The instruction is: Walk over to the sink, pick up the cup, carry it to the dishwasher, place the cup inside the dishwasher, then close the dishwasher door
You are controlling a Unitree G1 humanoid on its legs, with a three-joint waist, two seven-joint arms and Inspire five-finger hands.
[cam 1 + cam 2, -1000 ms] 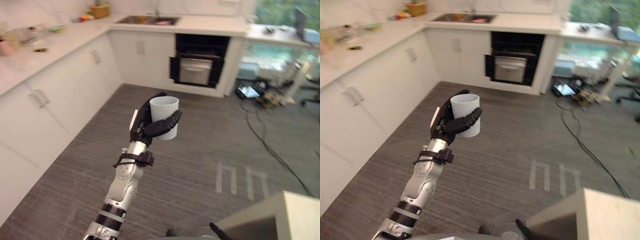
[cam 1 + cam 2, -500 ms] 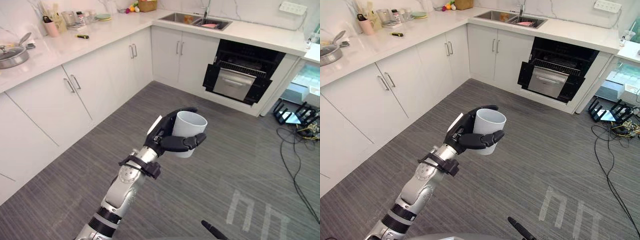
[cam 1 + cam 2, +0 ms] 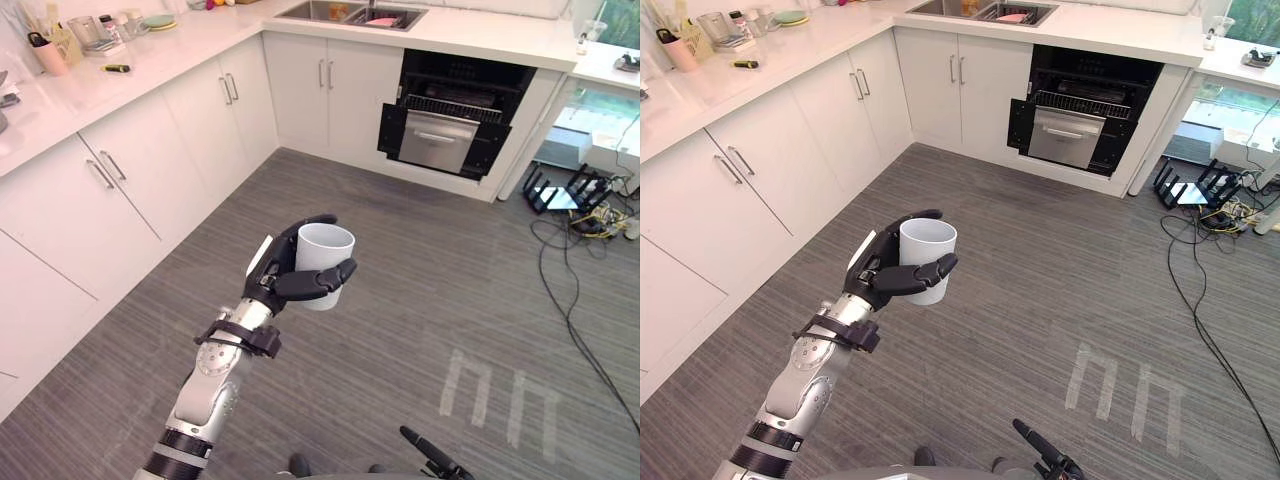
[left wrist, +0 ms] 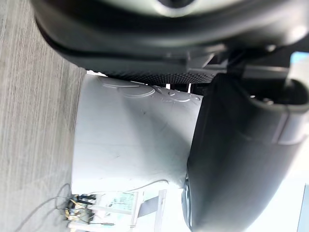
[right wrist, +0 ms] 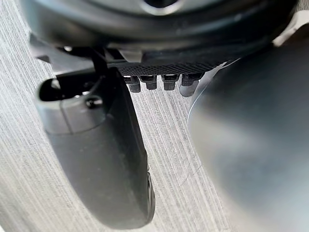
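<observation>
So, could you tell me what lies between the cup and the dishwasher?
Bare grey floor lies between the cup in the left hand and the dishwasher, in both eye views.

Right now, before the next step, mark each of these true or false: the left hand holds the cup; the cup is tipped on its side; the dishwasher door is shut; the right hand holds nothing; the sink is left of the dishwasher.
1. The left hand holds the cup. True.
2. The cup is tipped on its side. False: it stands upright in the hand, mouth up.
3. The dishwasher door is shut. False: the door hangs open, with the dark inside showing above it.
4. The right hand holds nothing. True: past its fingers there is only floor.
5. The sink is left of the dishwasher. True: it is set in the counter above and to the left.
</observation>
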